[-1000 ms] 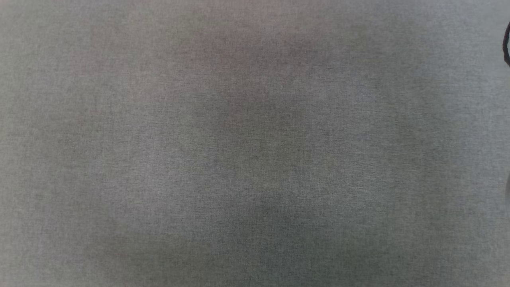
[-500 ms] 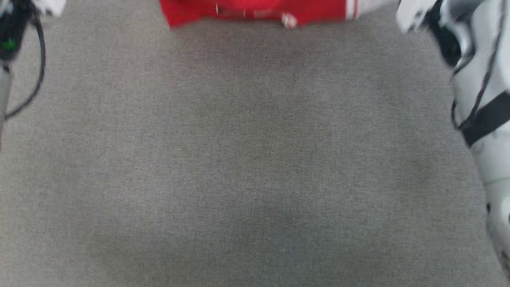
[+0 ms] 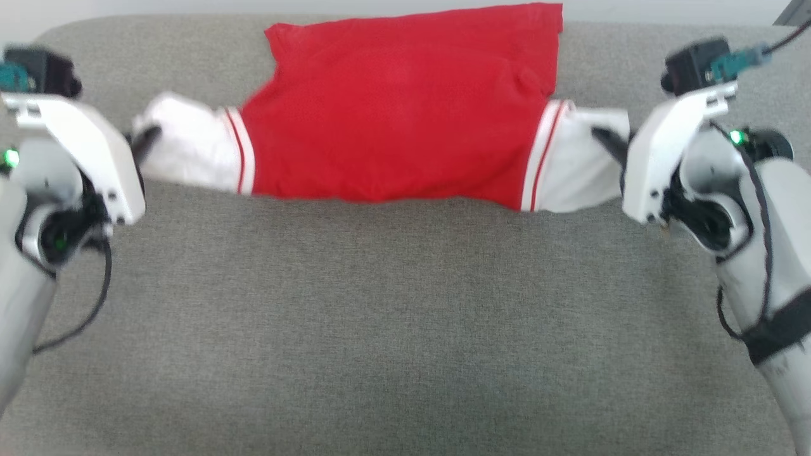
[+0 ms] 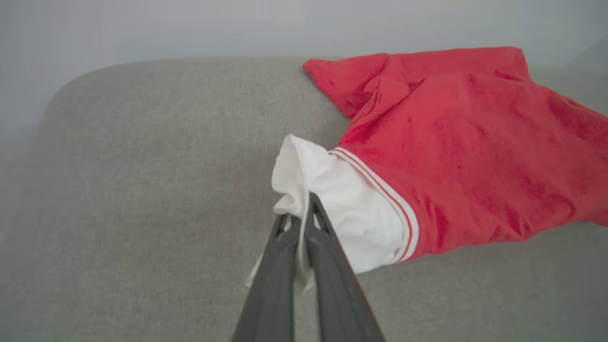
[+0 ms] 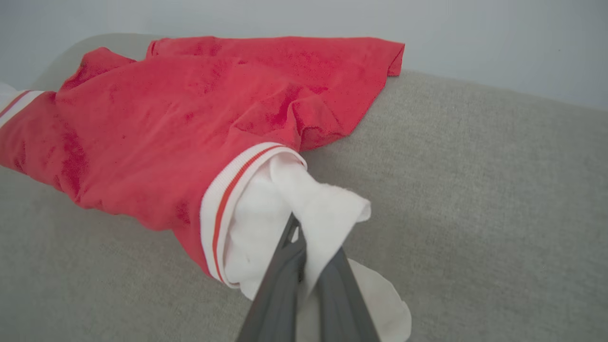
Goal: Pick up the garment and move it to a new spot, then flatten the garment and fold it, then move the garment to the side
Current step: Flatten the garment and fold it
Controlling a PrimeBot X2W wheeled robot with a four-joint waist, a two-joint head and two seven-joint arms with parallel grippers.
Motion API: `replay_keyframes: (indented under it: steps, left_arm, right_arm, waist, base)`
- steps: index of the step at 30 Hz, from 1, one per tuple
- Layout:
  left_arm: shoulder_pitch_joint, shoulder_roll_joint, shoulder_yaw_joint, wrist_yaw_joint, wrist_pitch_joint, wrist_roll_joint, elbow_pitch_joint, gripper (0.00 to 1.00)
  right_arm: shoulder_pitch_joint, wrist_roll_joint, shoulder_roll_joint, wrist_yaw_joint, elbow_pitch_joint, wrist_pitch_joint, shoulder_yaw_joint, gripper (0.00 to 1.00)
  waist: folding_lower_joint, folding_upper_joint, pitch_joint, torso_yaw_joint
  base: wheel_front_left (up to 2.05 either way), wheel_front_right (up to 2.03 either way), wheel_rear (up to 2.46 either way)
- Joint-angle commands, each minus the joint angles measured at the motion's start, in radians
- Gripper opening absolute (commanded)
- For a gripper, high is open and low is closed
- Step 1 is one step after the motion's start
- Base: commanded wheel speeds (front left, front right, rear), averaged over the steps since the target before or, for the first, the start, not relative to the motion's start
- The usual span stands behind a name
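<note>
While the garment [image 3: 399, 114] is drawn out sideways between your two arms, you can see its red body spread over the far half of the grey upholstered surface [image 3: 405, 329]. Its far hem reaches that surface's back edge, and its near edge casts a soft shadow on the weave. The left sleeve [image 3: 190, 149] and right sleeve [image 3: 580, 158], both white past their red-and-white stripes, are pulled outward into bunched points. Your left gripper [image 3: 144, 140] has its dark fingers pressed together on the end of the left sleeve, and your right gripper [image 3: 608, 140] is closed the same way on the end of the right one. Around the shirt the cushion is a flat, even grey cloth with rounded far corners, bare from the garment to the near edge. Behind it stands a plain pale wall [image 4: 190, 28].
</note>
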Motion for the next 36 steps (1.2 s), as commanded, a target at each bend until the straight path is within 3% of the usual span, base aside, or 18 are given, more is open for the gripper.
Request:
replay_keyframes:
  steps: [1, 7, 12, 18, 24, 31, 36]
  left_arm:
    - [0.044, 0.019, 0.004, 0.020, 0.018, -0.024, -0.041, 0.00]
    - [0.256, 0.113, 0.025, 0.134, 0.082, -0.100, -0.290, 0.00]
    - [0.401, 0.186, 0.045, 0.235, 0.097, -0.146, -0.485, 0.00]
    - [0.587, 0.284, 0.078, 0.376, 0.107, -0.211, -0.732, 0.00]
    - [0.735, 0.354, 0.104, 0.476, 0.089, -0.258, -0.896, 0.00]
    - [0.882, 0.395, 0.099, 0.548, 0.075, -0.300, -1.000, 0.00]
    - [0.931, 0.368, 0.081, 0.547, 0.053, -0.314, -0.996, 0.00]
  right_arm:
    - [0.038, 0.020, -0.016, 0.000, -0.036, 0.033, -0.008, 0.00]
    - [0.195, 0.070, -0.065, 0.000, -0.208, 0.195, -0.073, 0.00]
    - [0.300, 0.081, -0.067, 0.000, -0.320, 0.310, -0.137, 0.00]
    - [0.452, 0.072, -0.037, 0.000, -0.490, 0.496, -0.238, 0.00]
    - [0.596, 0.040, 0.010, 0.000, -0.655, 0.685, -0.337, 0.00]
    - [0.752, 0.004, 0.085, 0.000, -0.812, 0.865, -0.430, 0.00]
    - [0.818, -0.039, 0.134, 0.000, -0.851, 0.882, -0.451, 0.00]
  waist:
    - [0.0000, 0.0000, -0.010, 0.003]
    - [0.0000, 0.0000, -0.037, 0.013]
    - [0.0000, 0.0000, -0.050, 0.018]
    - [0.0000, 0.0000, -0.055, 0.025]
    - [0.0000, 0.0000, -0.049, 0.032]
    - [0.0000, 0.0000, -0.042, 0.042]
    - [0.0000, 0.0000, -0.037, 0.050]
  base:
    - [0.00, 0.00, 0.00]
    - [0.00, 0.00, 0.00]
    - [0.00, 0.00, 0.00]
    - [0.00, 0.00, 0.00]
    - [0.00, 0.00, 0.00]
    - [0.00, 0.00, 0.00]
    - [0.00, 0.00, 0.00]
